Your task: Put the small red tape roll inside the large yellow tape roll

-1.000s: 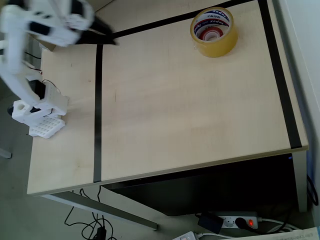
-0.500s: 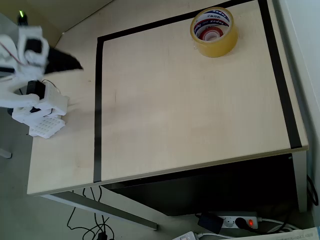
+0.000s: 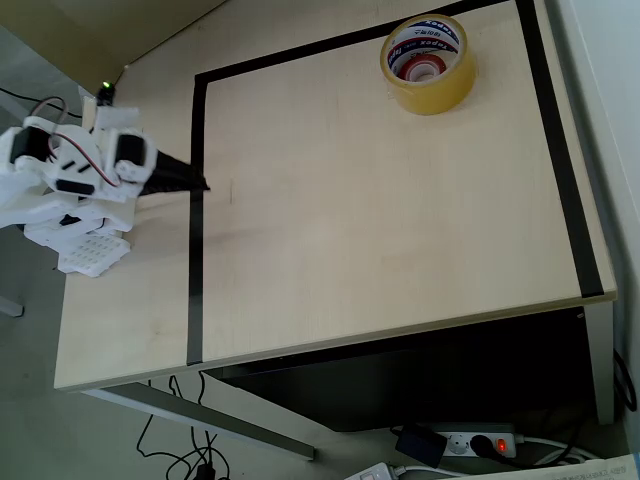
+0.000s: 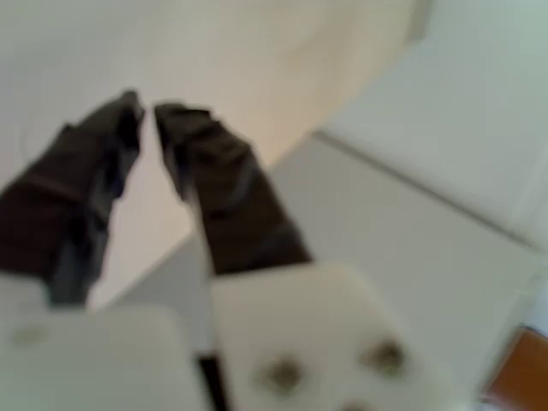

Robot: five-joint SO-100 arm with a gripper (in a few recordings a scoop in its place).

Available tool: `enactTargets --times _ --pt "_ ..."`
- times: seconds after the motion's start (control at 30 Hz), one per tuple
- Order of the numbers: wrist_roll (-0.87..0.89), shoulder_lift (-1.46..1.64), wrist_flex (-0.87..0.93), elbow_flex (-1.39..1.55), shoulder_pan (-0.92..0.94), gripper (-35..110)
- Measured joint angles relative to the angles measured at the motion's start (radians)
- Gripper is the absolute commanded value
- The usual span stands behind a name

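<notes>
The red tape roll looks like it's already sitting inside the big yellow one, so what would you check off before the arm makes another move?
1. Small red tape roll inside the large yellow tape roll: ok, red shows within the white core in the overhead view.
2. Yellow roll resting flat on the table: ok.
3. Gripper away from both rolls: ok, it sits at the table's left side in the overhead view.
4. Gripper holding nothing: ok, the wrist view shows nothing between the fingertips.
5. Jaws fully shut: cannot tell; the wrist view is blurred.
6. Red roll lying level inside: cannot tell, mostly hidden.
</notes>
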Motion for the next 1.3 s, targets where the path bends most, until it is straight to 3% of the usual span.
enactTargets --times 0.9,1.3 --pt "0.031 0.009 0.031 0.091 -0.005 0" --pt "0.031 0.017 0.032 0.091 -0.232 0"
